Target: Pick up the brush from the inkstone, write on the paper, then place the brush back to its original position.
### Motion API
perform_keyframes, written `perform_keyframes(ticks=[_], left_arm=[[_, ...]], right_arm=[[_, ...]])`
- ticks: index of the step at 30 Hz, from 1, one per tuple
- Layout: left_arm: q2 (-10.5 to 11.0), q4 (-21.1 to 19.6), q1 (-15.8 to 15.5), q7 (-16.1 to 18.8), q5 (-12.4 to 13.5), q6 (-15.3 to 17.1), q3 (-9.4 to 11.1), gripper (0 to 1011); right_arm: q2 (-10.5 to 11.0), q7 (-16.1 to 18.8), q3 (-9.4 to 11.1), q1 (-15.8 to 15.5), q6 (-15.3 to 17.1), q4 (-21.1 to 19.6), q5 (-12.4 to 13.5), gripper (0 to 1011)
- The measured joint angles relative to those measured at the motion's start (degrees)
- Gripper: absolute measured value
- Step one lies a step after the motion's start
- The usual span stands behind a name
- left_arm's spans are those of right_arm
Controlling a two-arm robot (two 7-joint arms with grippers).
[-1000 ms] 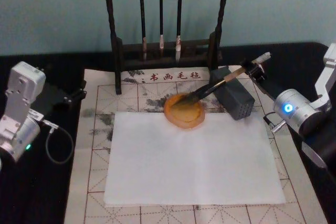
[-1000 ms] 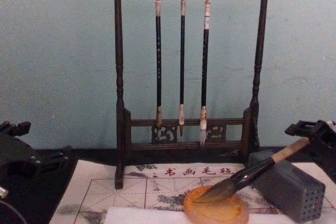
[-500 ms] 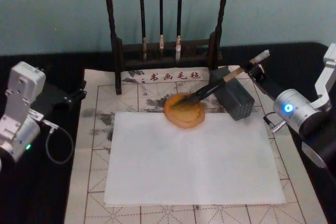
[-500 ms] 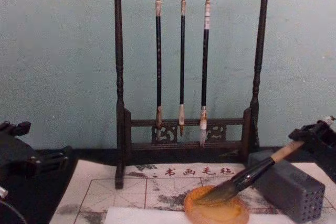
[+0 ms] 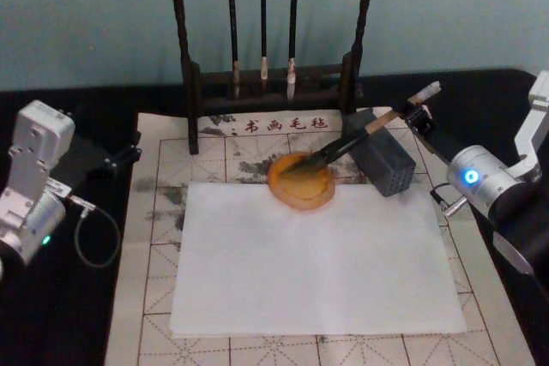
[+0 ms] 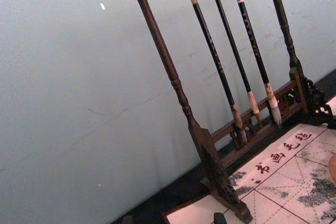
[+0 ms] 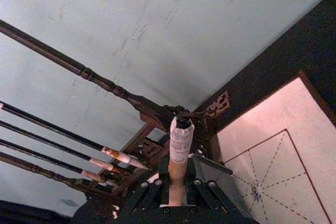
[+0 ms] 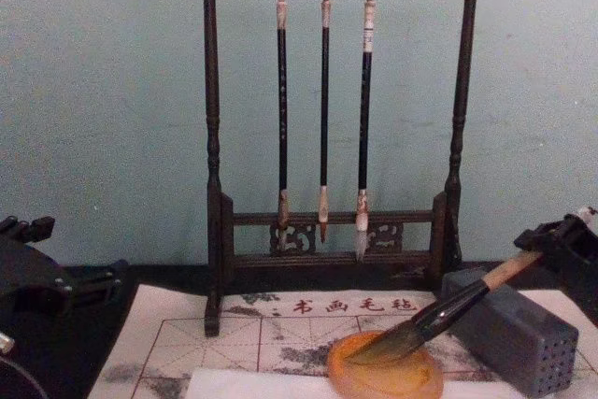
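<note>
Head view: the right gripper [image 5: 415, 114] pinches the brush [image 5: 360, 136] by its upper handle. Its tuft rests in the inkstone [image 5: 300, 186] at the far edge of the paper [image 5: 317, 272]. The left gripper [image 5: 120, 156] sits parked at the left, fully open.
Chest view: the brush slants over a grey block [image 8: 509, 329].
Right wrist view: the tan handle is clamped below the whitish cap.

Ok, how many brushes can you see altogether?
4. Three thin brushes hang side by side on the rack. The large brush leans with its tuft in the inkstone, its handle in the right gripper. None looks hidden.
</note>
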Motion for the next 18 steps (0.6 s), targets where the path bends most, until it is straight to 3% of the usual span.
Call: perform_keyframes(ticks=[5,18], left_arm=[[0.0,0.0,0.0,0.0,0.0,0.0,0.0,1001],[0.0,0.0,0.0,0.0,0.0,0.0,0.0,1001]], right_arm=[[0.1,0.2,-0.1,0.1,-0.2,0.0,0.0,187],[2.6,4.8,-2.2,1.2,-2.4,-1.2,0.6,187]])
